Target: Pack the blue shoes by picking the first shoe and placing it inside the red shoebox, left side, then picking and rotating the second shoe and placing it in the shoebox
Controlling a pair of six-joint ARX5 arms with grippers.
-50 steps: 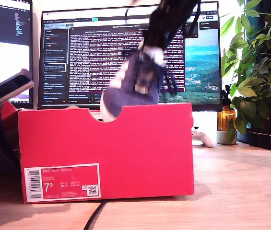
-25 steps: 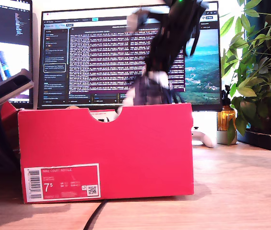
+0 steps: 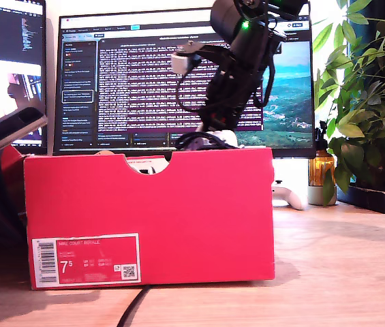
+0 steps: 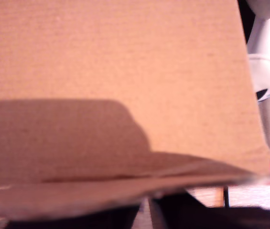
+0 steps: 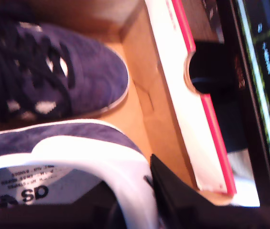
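Navy suede fills the red shoebox (image 3: 151,218): my second gripper (image 5: 144,191), clamped on the heel collar of the second shoe (image 5: 77,157), holds it alongside the first shoe (image 5: 63,81), toes opposed.

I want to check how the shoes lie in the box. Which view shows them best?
The second wrist view: it looks into the box and shows both shoes, one toe and one heel opening. The exterior view shows only a bit of the held shoe above the wall; the first wrist view shows mostly cardboard.
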